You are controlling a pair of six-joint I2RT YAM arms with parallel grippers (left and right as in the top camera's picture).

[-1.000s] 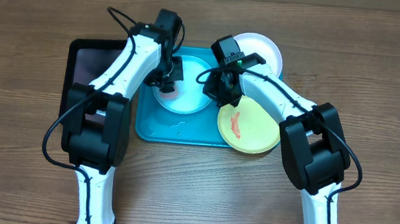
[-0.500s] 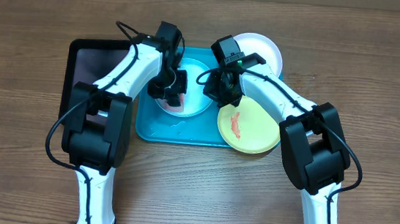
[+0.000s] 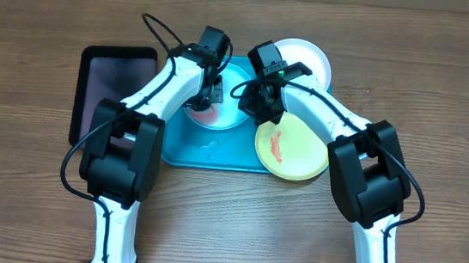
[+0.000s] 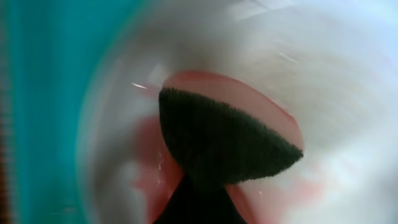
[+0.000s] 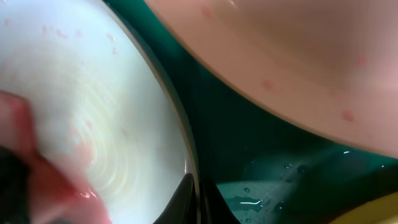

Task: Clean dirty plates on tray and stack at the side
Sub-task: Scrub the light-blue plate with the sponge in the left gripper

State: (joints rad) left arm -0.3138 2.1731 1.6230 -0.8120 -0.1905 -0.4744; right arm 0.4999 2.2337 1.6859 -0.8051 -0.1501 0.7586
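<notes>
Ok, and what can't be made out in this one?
Overhead: fingers of the left gripper are hidden under its own wrist.
Left wrist: motion blur; the dark pad on the blue plate can't be identified.
Overhead: white plate is partly covered by the right arm.
Right wrist: pale surface at top right is blurred and cut off; unclear which plate.

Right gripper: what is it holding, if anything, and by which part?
The right gripper holds the light blue plate, pinching its rim between shut fingertips.
</notes>
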